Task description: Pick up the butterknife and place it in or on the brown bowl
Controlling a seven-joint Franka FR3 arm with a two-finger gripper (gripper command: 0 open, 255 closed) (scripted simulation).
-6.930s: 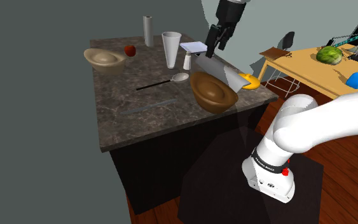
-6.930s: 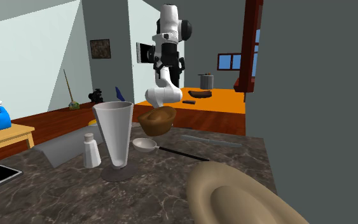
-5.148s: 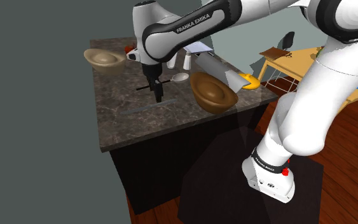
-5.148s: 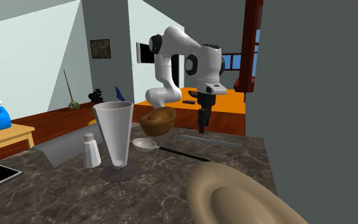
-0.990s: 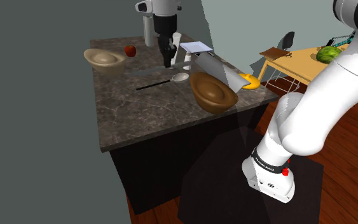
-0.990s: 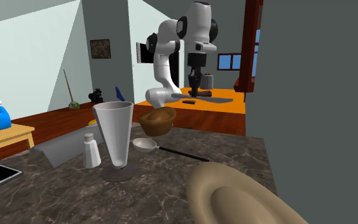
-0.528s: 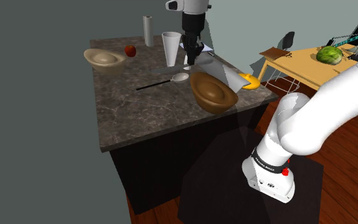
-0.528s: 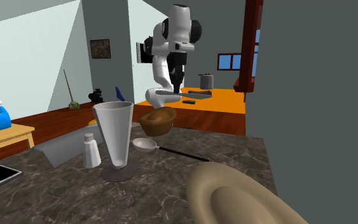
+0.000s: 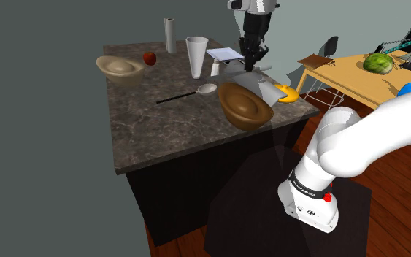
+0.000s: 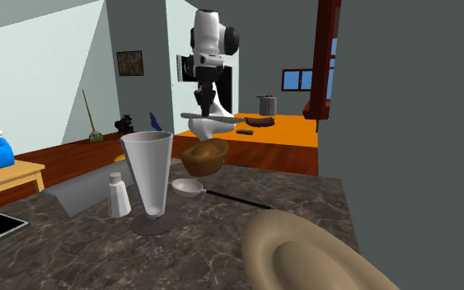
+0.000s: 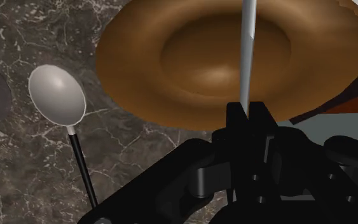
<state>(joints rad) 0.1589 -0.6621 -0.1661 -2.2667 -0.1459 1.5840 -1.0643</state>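
My black gripper (image 11: 247, 112) is shut on the butterknife (image 11: 248, 51), whose thin grey blade sticks out from between the fingers and crosses above the brown bowl (image 11: 203, 60). In the second exterior view the knife (image 10: 213, 116) hangs level under the gripper (image 10: 203, 107), well above the brown bowl (image 10: 203, 156). Seen from the shoulder, the gripper (image 9: 252, 63) hovers over the far side of the brown bowl (image 9: 244, 106), near the counter's right end.
On the dark marble counter (image 9: 167, 131) lie a spoon (image 9: 196, 91), a tall white cup (image 9: 196, 55), a small shaker (image 9: 216, 70), a tan bowl (image 9: 120, 67), an apple (image 9: 150, 58) and a grey lying object (image 9: 258, 82). A wooden table (image 9: 357, 80) stands at the right.
The gripper, still shut on the knife, has travelled toward the shoulder view's right, from beside the tall cup to above the brown bowl.
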